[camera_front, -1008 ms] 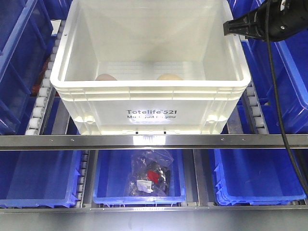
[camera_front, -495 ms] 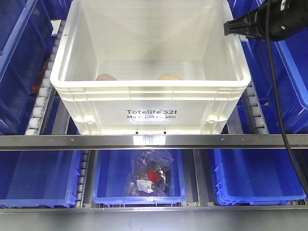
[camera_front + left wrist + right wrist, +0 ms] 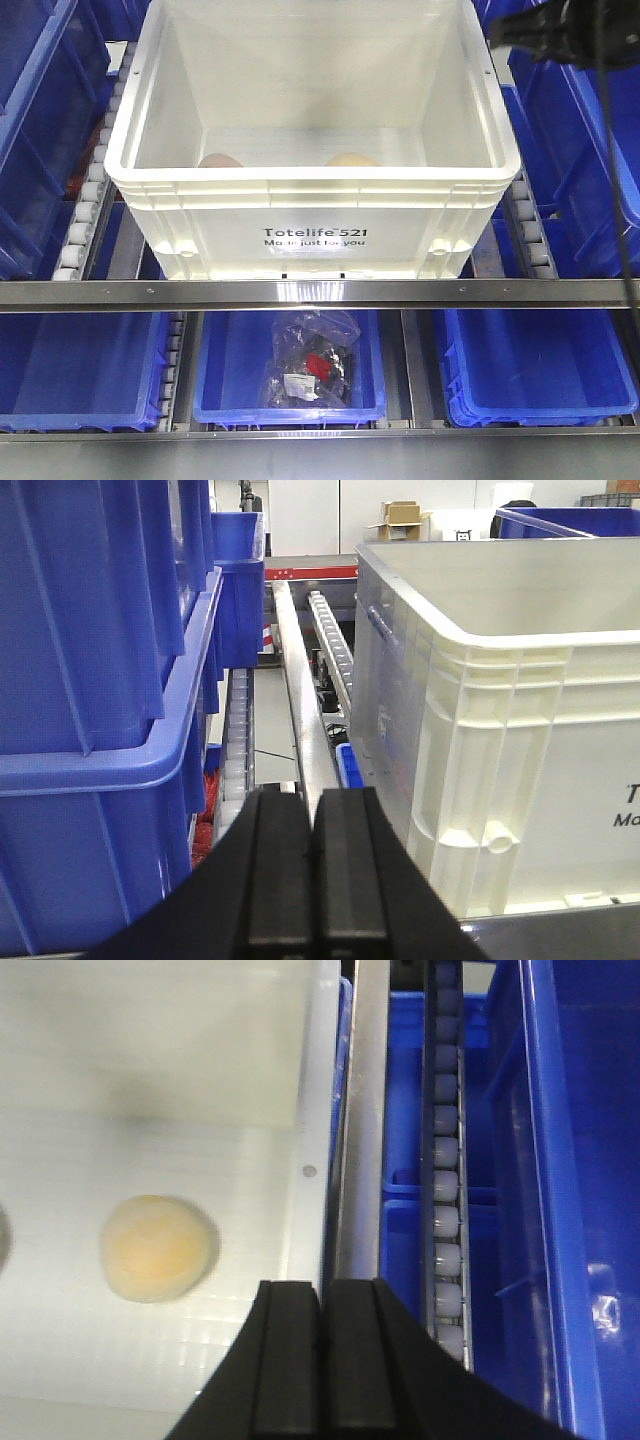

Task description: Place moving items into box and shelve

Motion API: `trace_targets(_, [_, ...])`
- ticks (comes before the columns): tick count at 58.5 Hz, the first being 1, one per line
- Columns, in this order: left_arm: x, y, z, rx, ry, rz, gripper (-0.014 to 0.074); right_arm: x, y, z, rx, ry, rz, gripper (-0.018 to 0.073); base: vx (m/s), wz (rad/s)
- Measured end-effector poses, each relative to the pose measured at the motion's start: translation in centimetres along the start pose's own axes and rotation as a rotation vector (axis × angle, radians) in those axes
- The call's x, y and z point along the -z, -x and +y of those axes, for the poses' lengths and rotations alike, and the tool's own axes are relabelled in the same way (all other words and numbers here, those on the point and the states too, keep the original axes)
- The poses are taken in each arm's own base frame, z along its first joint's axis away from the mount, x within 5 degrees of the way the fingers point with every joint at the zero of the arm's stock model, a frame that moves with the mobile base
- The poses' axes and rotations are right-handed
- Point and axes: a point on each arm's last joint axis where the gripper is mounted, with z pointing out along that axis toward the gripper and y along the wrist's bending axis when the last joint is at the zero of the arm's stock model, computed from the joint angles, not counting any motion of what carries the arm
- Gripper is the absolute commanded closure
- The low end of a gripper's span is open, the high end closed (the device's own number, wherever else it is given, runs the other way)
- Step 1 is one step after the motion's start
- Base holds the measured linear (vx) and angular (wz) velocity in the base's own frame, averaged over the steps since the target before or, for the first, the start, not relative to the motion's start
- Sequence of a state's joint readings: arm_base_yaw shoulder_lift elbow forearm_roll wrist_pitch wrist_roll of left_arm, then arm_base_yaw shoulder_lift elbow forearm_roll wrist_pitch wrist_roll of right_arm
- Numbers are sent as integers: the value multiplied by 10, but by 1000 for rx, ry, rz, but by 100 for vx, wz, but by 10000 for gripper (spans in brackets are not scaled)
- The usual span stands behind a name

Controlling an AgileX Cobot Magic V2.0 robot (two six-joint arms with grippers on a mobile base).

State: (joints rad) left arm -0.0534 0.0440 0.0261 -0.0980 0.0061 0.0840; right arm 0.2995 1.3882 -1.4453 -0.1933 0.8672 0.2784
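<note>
Two balls, pinkish-brown [image 3: 220, 160] and pale yellow [image 3: 159, 1248], are lying inside the white tote [image 3: 310, 205]. Beside the tote, left gripper [image 3: 312, 880] and right gripper [image 3: 320, 1360] fingers are pressing together, empty.

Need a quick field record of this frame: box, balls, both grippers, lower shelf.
box: white tote on the roller lane, open top
pinkish-brown ball: inside the tote, near front wall
yellow-tan ball: inside the tote, resting on its floor
left gripper: shut, empty, outside the tote's left corner
right gripper: shut, empty, above the tote's right wall
lower shelf: blue bin holding a plastic bag
</note>
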Motion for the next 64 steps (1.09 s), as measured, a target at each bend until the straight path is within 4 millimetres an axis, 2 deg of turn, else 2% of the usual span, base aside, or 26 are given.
trace_targets(9, [0,0,0,0,0,0,603,13,-6,2,-51,57,2,567,0,0])
trace_targets(17, [0,0,0,0,0,0,603,23,-30,1,-77,108,-61,567,0,0])
trace_targets(23, [0,0,0,0,0,0,603,31,-57,-3,-85,136,-139,567,0,0])
trace_targets(33, [0,0,0,0,0,0,603,65,-108,-15,-97,191,-360,567,0,0])
trace_targets(38, [0,0,0,0,0,0,603,72,-136,-20,-85,202,-437,567,0,0])
trace_targets(43, [0,0,0,1,0,0,603,73,-160,-24,-55,206,-513,567,0,0])
trace_targets(45, [0,0,0,1,0,0,603,69,-175,-25,-31,203,-527,567,0,0])
trace_targets(53, [0,0,0,1,0,0,603,64,-212,-28,29,215,-618,567,0,0])
trace_targets(64, [0,0,0,1,0,0,603,70,-252,-34,41,241,-759,567,0,0])
